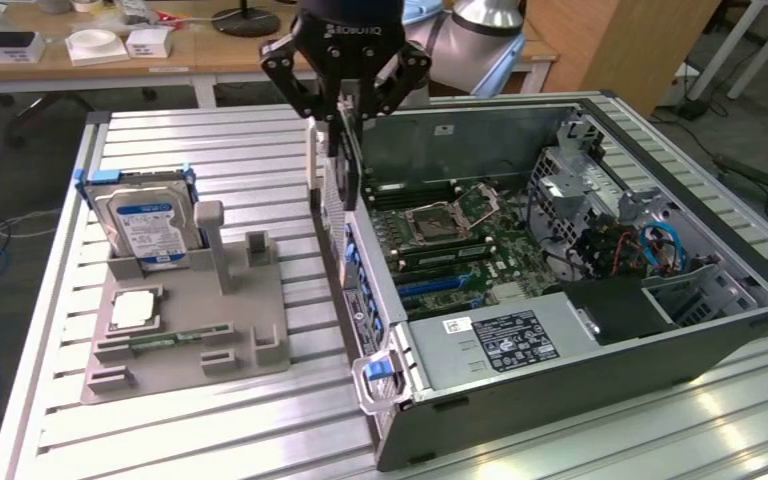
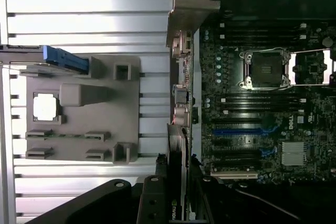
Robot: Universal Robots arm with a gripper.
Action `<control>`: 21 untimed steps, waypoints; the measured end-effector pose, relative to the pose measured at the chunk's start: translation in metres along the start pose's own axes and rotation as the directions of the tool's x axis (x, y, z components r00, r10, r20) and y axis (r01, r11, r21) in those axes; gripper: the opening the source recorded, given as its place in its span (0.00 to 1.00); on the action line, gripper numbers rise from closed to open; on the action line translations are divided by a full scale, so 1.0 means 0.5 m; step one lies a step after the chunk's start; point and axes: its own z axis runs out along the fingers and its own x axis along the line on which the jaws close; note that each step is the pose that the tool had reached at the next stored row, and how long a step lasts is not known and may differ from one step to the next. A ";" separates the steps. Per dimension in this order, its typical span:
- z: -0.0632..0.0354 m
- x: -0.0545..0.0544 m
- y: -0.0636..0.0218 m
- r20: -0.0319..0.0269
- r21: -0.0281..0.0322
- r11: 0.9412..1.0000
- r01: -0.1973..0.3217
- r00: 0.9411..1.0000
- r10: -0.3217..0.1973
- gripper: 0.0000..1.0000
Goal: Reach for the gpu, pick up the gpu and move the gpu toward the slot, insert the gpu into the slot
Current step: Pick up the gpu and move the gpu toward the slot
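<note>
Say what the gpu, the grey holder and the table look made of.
The gpu: dark board, probably fibreglass laminate, with a pale bare-metal bracket along its edge.
The grey holder: matte moulded or printed plastic, judging by its uniform dull colour.
The table: brushed aluminium slats, by their silvery sheen.

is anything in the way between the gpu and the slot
Nothing visible covers the slot; the case stands open above it. The gpu hangs clamped in the end effector, right over the case's rear wall. That wall's top edge is the one thing close to its path.
</note>
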 end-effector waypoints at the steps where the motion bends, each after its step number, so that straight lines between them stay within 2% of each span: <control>1: 0.000 -0.007 0.000 0.000 0.000 1.000 0.000 1.000 0.000 0.26; 15: 0.000 -0.099 0.003 0.000 -0.004 1.000 0.000 1.000 0.000 0.26; 16: 0.000 -0.110 0.003 0.000 -0.004 1.000 0.000 1.000 0.000 0.26; 21: 0.000 -0.110 0.003 0.000 -0.004 1.000 0.000 1.000 0.000 0.26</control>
